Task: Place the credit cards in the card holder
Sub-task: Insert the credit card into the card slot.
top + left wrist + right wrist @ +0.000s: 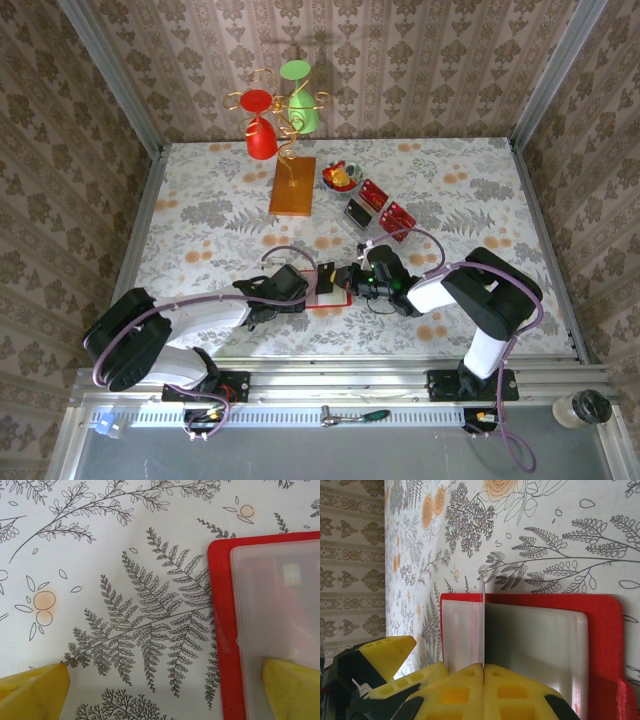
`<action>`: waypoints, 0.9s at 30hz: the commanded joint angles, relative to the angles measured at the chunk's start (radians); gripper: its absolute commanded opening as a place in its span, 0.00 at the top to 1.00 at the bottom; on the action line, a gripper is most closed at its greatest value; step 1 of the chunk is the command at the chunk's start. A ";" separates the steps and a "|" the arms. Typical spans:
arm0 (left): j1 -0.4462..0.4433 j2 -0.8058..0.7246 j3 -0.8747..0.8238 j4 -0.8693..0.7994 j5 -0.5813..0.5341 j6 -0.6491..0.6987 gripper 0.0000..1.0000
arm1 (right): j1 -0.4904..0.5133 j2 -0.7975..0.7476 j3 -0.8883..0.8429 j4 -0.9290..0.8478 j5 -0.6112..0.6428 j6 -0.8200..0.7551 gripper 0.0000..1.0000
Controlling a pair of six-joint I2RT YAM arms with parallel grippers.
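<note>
Card holder [328, 298] lies open and flat on the fern-print table [200, 220], near edge, centre, between the two arms; red rim, pale inside.

Left gripper [303, 290] is at the holder's left side. Jaws spread wide and empty in the left wrist view [165, 695]: one yellow fingertip over bare table, the other over the holder's pale inside.

Right gripper [484, 672] comes in from the right. Fingers pressed together on a thin sheet [483, 625], edge-on and upright over the holder; card or flap, cannot tell.

Credit cards [397, 217] are further back and right, well apart from the holder
</note>
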 commanded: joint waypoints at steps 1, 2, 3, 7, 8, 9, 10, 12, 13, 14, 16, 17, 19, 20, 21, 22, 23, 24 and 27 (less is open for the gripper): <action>0.002 -0.024 0.042 -0.045 -0.025 0.031 0.00 | 0.011 0.016 -0.017 0.010 -0.009 -0.003 1.00; 0.002 -0.024 0.050 -0.045 -0.025 0.038 0.00 | 0.012 0.015 -0.017 0.010 -0.009 -0.002 1.00; 0.004 -0.023 0.057 -0.045 -0.025 0.044 0.00 | 0.012 0.015 -0.017 0.010 -0.009 -0.002 1.00; 0.018 -0.005 0.083 -0.038 -0.015 0.070 0.00 | 0.011 0.016 -0.018 0.008 -0.008 -0.003 1.00; 0.022 0.003 0.088 -0.037 -0.013 0.073 0.00 | 0.012 0.015 -0.019 0.008 -0.008 -0.002 1.00; 0.023 0.009 0.089 -0.036 -0.011 0.075 0.00 | 0.011 0.015 -0.017 0.008 -0.008 -0.002 1.00; 0.024 0.016 0.088 -0.032 -0.011 0.078 0.00 | 0.012 0.015 -0.016 0.008 -0.008 -0.002 1.00; 0.028 0.028 0.082 -0.026 -0.007 0.074 0.00 | 0.011 0.016 -0.014 0.007 -0.009 -0.001 1.00; 0.028 0.032 0.074 -0.021 -0.007 0.070 0.00 | 0.011 0.016 -0.011 0.006 -0.010 -0.002 1.00; 0.027 0.032 0.066 -0.017 -0.007 0.065 0.00 | 0.012 0.016 -0.011 0.005 -0.012 -0.001 1.00; 0.029 0.033 0.050 -0.013 -0.007 0.056 0.00 | 0.011 0.015 -0.007 0.004 -0.014 -0.002 1.00; 0.027 0.033 0.041 -0.011 -0.007 0.052 0.00 | 0.012 0.014 -0.007 0.004 -0.015 -0.003 1.00; 0.029 0.031 0.027 -0.009 -0.009 0.044 0.00 | 0.012 0.010 -0.004 0.002 -0.017 -0.002 1.00; 0.029 0.031 0.020 -0.010 -0.012 0.039 0.00 | 0.010 0.007 -0.004 0.000 -0.018 -0.004 1.00; 0.028 0.029 0.014 -0.010 -0.013 0.036 0.00 | 0.009 0.002 -0.003 -0.001 -0.018 -0.004 1.00; 0.029 0.026 0.007 -0.011 -0.014 0.032 0.00 | 0.007 -0.006 -0.003 -0.006 -0.016 -0.008 1.00; 0.029 0.022 0.002 -0.010 -0.014 0.028 0.00 | 0.003 -0.014 -0.004 -0.012 -0.014 -0.010 1.00; 0.029 0.021 -0.001 -0.010 -0.016 0.025 0.00 | 0.002 -0.020 -0.003 -0.016 -0.013 -0.012 1.00; 0.030 0.019 -0.010 -0.011 -0.016 0.018 0.00 | -0.004 -0.047 0.000 -0.037 -0.005 -0.023 1.00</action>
